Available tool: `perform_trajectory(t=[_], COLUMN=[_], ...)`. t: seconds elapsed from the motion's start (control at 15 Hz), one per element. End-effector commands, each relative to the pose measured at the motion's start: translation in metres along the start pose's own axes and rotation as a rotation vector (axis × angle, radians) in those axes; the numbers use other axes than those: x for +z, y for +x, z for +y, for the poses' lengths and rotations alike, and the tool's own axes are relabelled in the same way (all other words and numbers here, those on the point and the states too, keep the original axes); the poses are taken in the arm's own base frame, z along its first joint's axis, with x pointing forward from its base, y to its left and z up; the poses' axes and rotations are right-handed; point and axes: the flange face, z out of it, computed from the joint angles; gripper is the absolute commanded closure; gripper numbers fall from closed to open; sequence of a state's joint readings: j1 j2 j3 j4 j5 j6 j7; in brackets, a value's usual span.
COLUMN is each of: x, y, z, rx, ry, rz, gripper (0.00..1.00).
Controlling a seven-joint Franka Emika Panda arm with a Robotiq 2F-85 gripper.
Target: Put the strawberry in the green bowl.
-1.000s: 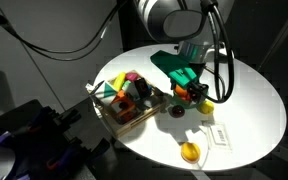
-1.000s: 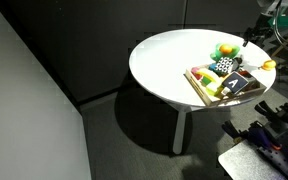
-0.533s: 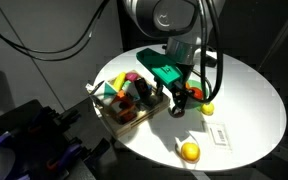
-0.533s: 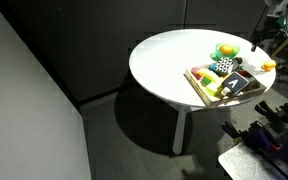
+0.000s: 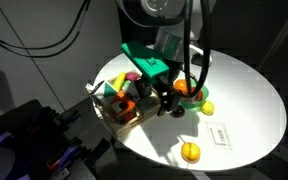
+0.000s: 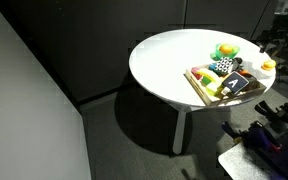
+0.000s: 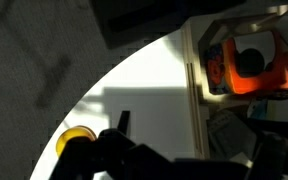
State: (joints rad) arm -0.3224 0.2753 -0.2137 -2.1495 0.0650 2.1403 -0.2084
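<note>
My gripper (image 5: 170, 102) hangs well above the white round table (image 5: 244, 100), just beside the wooden tray of toys (image 5: 112, 112). In the wrist view its dark fingers (image 7: 194, 160) stand wide apart with nothing between them. The green bowl (image 6: 224, 49) shows in an exterior view at the table's far side, with orange fruit in it. I cannot pick out the strawberry with certainty; small red pieces lie among the toys in the tray (image 7: 214, 120), next to an orange toy (image 7: 252, 66).
A yellow lemon (image 5: 206, 107) lies on the table by the gripper. An orange fruit (image 5: 189, 152) and a white card (image 5: 219, 133) lie near the table's front edge. Cables hang behind the arm.
The arm has swung across the table toward the wooden tray and risen a little. The gripper now sits beside the tray instead of by the lemon.
</note>
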Motion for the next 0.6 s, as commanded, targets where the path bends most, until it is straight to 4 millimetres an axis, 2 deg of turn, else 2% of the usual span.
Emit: perform_trajectory(t=[0.0,0.53], x=[-0.013,-0.028], y=[-0.024,-0.051], z=[-0.002,-0.009], rx=[0.005,-0.015], ry=[0.002,0.012], rz=[0.008,0.084], gripper=[0.0,0.0])
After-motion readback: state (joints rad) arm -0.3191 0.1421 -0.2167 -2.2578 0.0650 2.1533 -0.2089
